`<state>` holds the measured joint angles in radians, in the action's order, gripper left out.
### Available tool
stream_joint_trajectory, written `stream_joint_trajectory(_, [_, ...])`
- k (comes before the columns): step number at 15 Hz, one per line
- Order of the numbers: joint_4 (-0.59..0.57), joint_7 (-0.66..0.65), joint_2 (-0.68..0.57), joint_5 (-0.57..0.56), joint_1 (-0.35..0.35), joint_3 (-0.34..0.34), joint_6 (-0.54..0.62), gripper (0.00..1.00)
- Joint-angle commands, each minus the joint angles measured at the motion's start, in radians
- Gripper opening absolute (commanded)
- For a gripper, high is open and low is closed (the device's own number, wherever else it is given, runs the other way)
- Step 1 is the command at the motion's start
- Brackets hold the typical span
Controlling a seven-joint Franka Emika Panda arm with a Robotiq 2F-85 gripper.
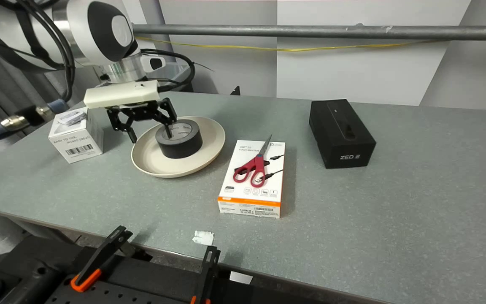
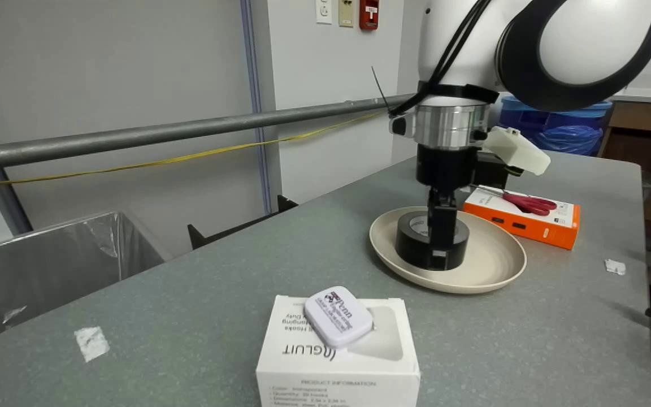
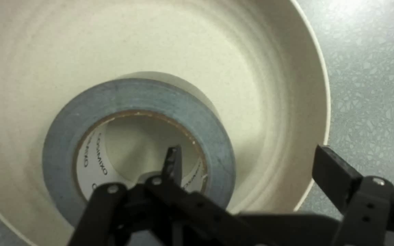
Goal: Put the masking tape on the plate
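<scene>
Plain white-and-grey wall point(image 1: 352, 76), with a dull metal pipe point(image 1: 331, 31) and a saggy yellow strap point(image 1: 298, 49) running along it. The tabletop point(image 1: 416, 219) is grey with a fine speckle, and in an exterior view you can see one corner's rounded off, with a torn white scrap point(image 2: 92, 343) lying near it.

The masking tape point(image 1: 182, 147) is a chunky roll, black around the outside and greyer on its flat face, with a printed white core. It's on the plate point(image 1: 212, 137), a shallow round cream one with a raised rim, sitting between the two long edges. The gripper point(image 1: 151, 137) has its fingers point(image 3: 333, 177) spread wide: one dips into the tape's hole, the other's out by the plate's rim. Can't tell if the one inside is touching the core.

Closer to the long edge opposite the wall there's a smooth white-and-orange box point(image 1: 249, 195) with red-handled scissors point(image 1: 260, 159) on top. The black box point(image 1: 342, 135), matte with crisp corners, is nearer the wall-side edge. Over toward the rounded-corner end sits a boxy white carton point(image 2: 339, 370) with a smooth white case point(image 2: 338, 316) on it, all soft corners.
</scene>
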<state>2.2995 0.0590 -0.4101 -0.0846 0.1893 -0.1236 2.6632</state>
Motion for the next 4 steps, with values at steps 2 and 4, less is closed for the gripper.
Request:
stream_joint_trajectory(2, [0.009,-0.003,0.011,-0.004,-0.008,-0.007,-0.002,1.00])
stream_joint_trajectory(4, [0.012,-0.003,0.014,-0.004,-0.008,-0.007,-0.002,1.00])
